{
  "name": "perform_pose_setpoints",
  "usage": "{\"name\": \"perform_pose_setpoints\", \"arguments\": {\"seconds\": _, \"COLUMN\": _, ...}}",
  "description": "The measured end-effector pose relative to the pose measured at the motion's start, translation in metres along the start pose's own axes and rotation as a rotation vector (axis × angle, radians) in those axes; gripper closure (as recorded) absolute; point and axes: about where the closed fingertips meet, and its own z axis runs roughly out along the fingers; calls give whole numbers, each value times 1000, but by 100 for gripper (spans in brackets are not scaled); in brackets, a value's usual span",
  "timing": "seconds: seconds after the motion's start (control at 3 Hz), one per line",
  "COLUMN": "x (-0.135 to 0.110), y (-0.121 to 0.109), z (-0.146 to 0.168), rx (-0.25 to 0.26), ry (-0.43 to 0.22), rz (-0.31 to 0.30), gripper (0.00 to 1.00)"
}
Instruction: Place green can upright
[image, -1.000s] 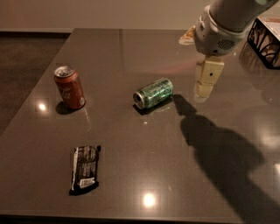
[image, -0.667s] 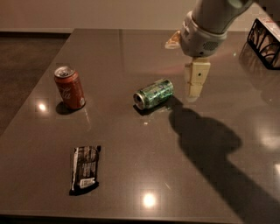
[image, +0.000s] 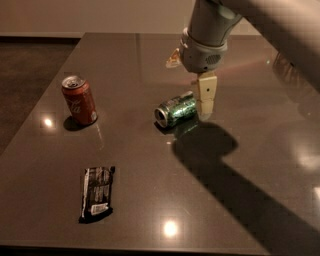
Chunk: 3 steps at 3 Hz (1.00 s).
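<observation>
The green can lies on its side near the middle of the dark table, its silver end facing the front left. My gripper hangs down from the arm at the top, its pale fingers right at the can's far right end. I cannot see whether it touches the can.
A red cola can stands upright at the left. A black snack wrapper lies flat at the front left. The arm casts a broad shadow over the table's right front. The table's left edge drops to dark floor.
The arm and gripper have moved left and down towards the green can's right end. The can has shifted slightly; the red can and the wrapper have not moved.
</observation>
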Motion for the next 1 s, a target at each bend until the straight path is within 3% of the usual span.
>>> {"name": "perform_pose_setpoints", "arguments": {"seconds": 1.0, "x": -43, "y": 13, "z": 43, "rx": -101, "ry": 62, "rz": -124, "gripper": 0}}
